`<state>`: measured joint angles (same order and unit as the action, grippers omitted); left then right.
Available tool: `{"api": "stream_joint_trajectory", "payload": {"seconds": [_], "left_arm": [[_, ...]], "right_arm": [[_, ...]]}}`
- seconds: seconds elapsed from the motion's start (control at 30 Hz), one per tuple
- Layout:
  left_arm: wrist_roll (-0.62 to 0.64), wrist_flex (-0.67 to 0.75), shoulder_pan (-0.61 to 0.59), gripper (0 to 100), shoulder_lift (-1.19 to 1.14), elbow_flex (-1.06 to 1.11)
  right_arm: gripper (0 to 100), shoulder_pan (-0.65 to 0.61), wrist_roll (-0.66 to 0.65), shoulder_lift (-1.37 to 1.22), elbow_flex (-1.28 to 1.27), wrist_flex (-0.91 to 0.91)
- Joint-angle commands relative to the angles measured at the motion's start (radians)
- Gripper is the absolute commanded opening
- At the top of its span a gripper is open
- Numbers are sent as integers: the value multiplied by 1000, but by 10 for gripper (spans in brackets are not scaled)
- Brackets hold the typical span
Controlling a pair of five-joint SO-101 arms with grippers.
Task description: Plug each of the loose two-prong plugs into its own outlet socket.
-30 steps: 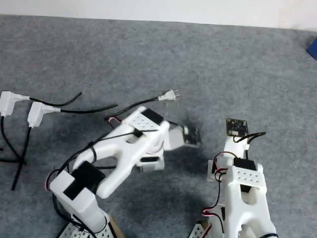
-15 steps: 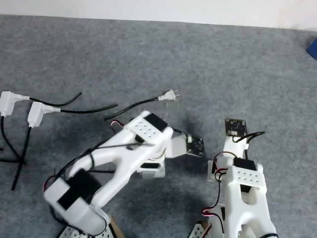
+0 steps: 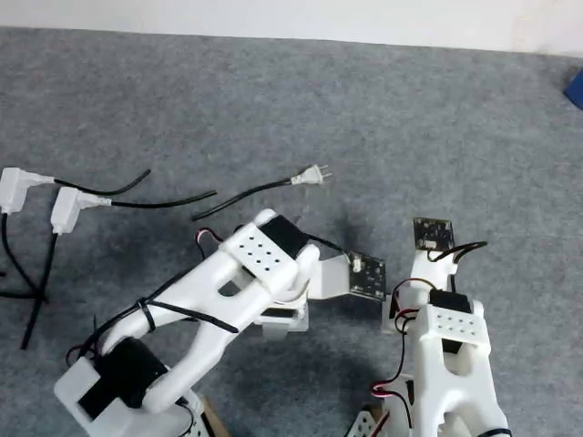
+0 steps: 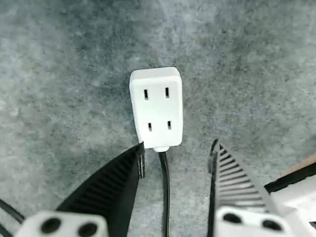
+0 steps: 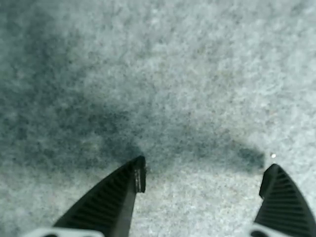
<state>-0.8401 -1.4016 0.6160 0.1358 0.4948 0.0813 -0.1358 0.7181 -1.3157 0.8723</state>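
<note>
A white outlet block (image 4: 155,108) lies flat on the grey carpet (image 4: 59,59), just ahead of the left gripper (image 4: 177,152). Its black cord (image 4: 164,192) runs back through the gap between the two fingers (image 4: 116,185). The fingers are partly open and hold nothing. One tip sits just beside the corner of the block where the cord leaves it, and I cannot tell whether they touch. The block is a smooth rounded rectangle with two pairs of slots facing up.

The right gripper (image 5: 205,175) hangs over bare carpet with its fingers (image 5: 123,195) wide apart, nothing between them.

From above, the left arm (image 3: 237,282) reaches from the near left corner towards the middle of the table, folded at the elbow, with its wrist pointing right. The right arm (image 3: 451,346) stands at the near right, pointing away towards the far side.

A loose two-prong plug (image 3: 314,173) lies beyond the left arm's wrist, near the middle of the table, well apart from both grippers. Its prongs point right and its thin black lead (image 3: 241,196) trails off to the left.

At the far left lie two white cord ends (image 3: 66,208) side by side on black cables. Whether they are plugs or sockets I cannot tell. The fingers are black ribbed plastic, the arms smooth white plastic, the carpet short and fuzzy.
</note>
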Motion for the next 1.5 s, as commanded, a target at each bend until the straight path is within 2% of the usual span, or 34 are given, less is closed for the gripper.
{"api": "stream_joint_trajectory", "payload": {"seconds": [0.0,0.1,0.2,0.3,0.4,0.5,0.57,0.67,0.73,0.8,0.97,1.17,1.37,1.47], "left_arm": [[15,17,-170,224,39,-108],[153,17,-340,224,38,-225],[417,12,-486,224,36,-302],[664,40,-607,224,36,-266],[772,196,-671,224,44,-139],[852,344,-693,226,45,-15],[885,416,-707,226,47,38],[901,480,-723,226,39,82],[901,505,-723,226,41,110],[899,528,-719,225,45,131],[899,595,-711,225,38,165],[898,598,-691,224,38,168],[898,600,-687,224,38,170],[898,601,-687,224,38,170]], "right_arm": [[357,-8,-11,-7,5,12],[357,-65,-14,-8,77,48],[357,-188,-5,-8,266,156],[357,-320,48,-31,545,285],[357,-423,68,-179,854,384],[357,-463,193,-424,1122,418],[344,-463,390,-619,1277,421],[240,-467,720,-891,1492,435],[160,-479,875,-1049,1639,435],[106,-487,964,-1187,1768,437],[91,-486,1066,-1425,2061,493],[94,-484,1077,-1596,2367,515],[245,-489,1083,-1685,2457,532],[257,-515,1109,-1696,2466,598]]}}
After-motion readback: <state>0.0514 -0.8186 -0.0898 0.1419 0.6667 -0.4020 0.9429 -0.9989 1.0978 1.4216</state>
